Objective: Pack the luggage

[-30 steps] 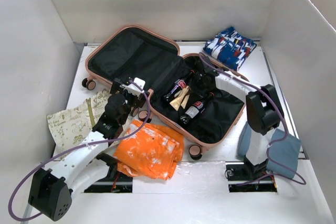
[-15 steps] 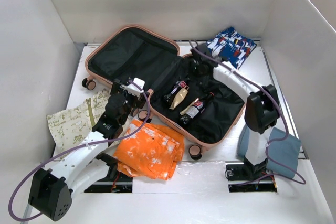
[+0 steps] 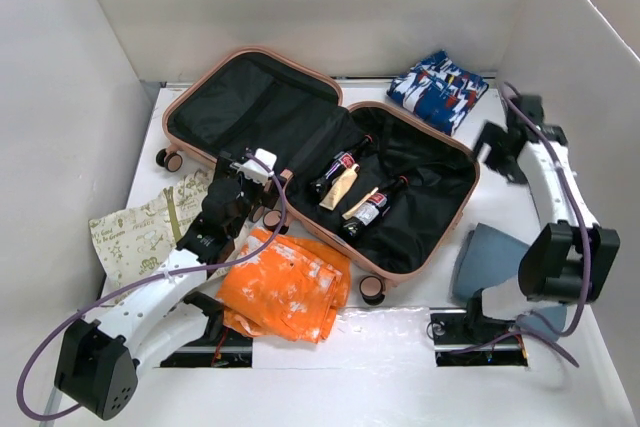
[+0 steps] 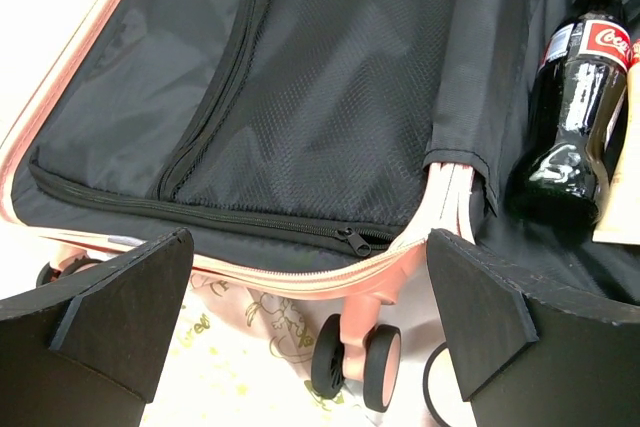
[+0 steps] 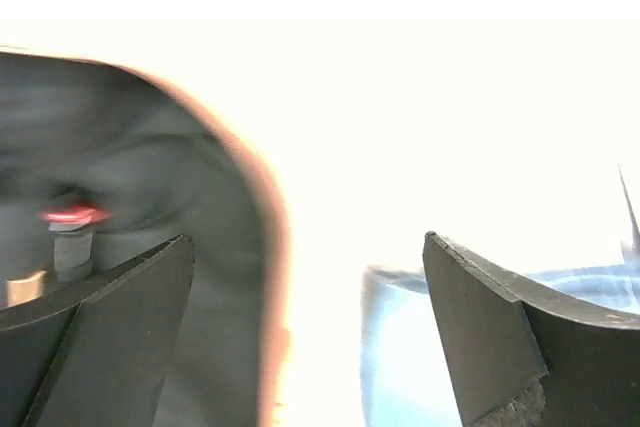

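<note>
The luggage (image 3: 300,117), a salmon-pink clamshell suitcase with black lining, lies open on the table. Its right half holds two cola bottles (image 3: 336,171) (image 3: 374,207) with tan packets beside them. My left gripper (image 3: 256,175) hovers open at the suitcase's near edge. In the left wrist view it (image 4: 310,317) stands empty over a suitcase wheel (image 4: 360,362), with the luggage lining (image 4: 300,97) and one cola bottle (image 4: 575,97) ahead. My right gripper (image 3: 498,155) is open and empty, right of the suitcase. Its blurred view shows the gripper (image 5: 305,317) and the luggage rim (image 5: 265,227).
A blue patterned cloth (image 3: 438,89) lies at the back right. An orange garment (image 3: 285,287) sits in front of the suitcase, with a cream printed bag (image 3: 140,227) to its left. A grey-blue folded cloth (image 3: 490,259) lies by the right arm's base. White walls enclose the table.
My right gripper has opened and swung out of the suitcase to the table's right side. The left arm has not moved.
</note>
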Controlling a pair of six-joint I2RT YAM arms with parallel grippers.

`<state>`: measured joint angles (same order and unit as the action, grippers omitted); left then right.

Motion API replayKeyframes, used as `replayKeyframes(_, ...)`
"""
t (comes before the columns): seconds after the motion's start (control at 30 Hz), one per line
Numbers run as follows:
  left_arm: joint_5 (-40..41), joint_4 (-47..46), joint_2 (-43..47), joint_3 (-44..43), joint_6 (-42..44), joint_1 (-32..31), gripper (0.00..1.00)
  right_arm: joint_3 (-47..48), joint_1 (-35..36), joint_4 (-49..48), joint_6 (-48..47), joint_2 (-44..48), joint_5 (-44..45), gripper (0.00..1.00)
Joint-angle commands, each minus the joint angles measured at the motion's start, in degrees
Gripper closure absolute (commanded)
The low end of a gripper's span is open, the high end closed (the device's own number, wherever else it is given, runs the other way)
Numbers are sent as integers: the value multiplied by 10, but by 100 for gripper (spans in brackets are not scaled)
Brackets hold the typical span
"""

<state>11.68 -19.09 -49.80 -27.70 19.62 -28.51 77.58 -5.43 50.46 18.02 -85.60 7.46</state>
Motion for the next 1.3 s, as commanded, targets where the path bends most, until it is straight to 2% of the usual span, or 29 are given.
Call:
replayKeyframes(0.0, -3, -36, 2, 3, -13, -3, 0, -86, -38, 39, 30, 76, -32, 0)
replayKeyframes(0.1, -3, -57, 2, 16, -13, 2, 0, -151, -114, 61, 51, 134, -20, 0)
replayKeyframes(0.2, -3, -67, 8, 27, -13, 2, 0, -182, -171, 50, 56, 153, -14, 0)
replayKeyframes(0.37, -3, -89, 20, 46, -13, 2, 0, -226, -178, 44, 85, 85, -103, 0)
replayKeyframes(0.57, 19, -89, 32, 57, -8, 2, 0, -220, -184, 31, 129, 57, -76, 0)
replayKeyframes(0.73, 19, -89, 32, 57, -8, 2, 0, -226, -191, -1, 134, 4, -117, 0)
replayKeyframes(0.8, 19, -89, 20, 51, -1, 2, 0, -226, -191, -15, 141, -17, -112, 5)
replayKeyframes(0.97, 29, -89, 1, 41, 11, 13, 0, -226, -191, -26, 152, -42, -105, 21)
replayKeyframes(1.07, 29, -89, -12, 27, 11, 18, 0, -226, -191, -44, 158, -54, -111, 40)
replayKeyframes(1.1, 24, -89, -12, 21, 11, 18, 0, -226, -191, -54, 163, -60, -111, 55)
replayKeyframes(1.2, 24, -89, -25, 16, 11, 24, 0, -212, -191, -72, 178, -88, -128, 78)
replayKeyframes(1.23, 24, -84, -32, 10, 11, 30, 0, -205, -191, -92, 184, -94, -133, 90)
replayKeyframes(1.27, 24, -84, -39, 4, 19, 30, 0, -205, -191, -105, 205, -99, -139, 94)
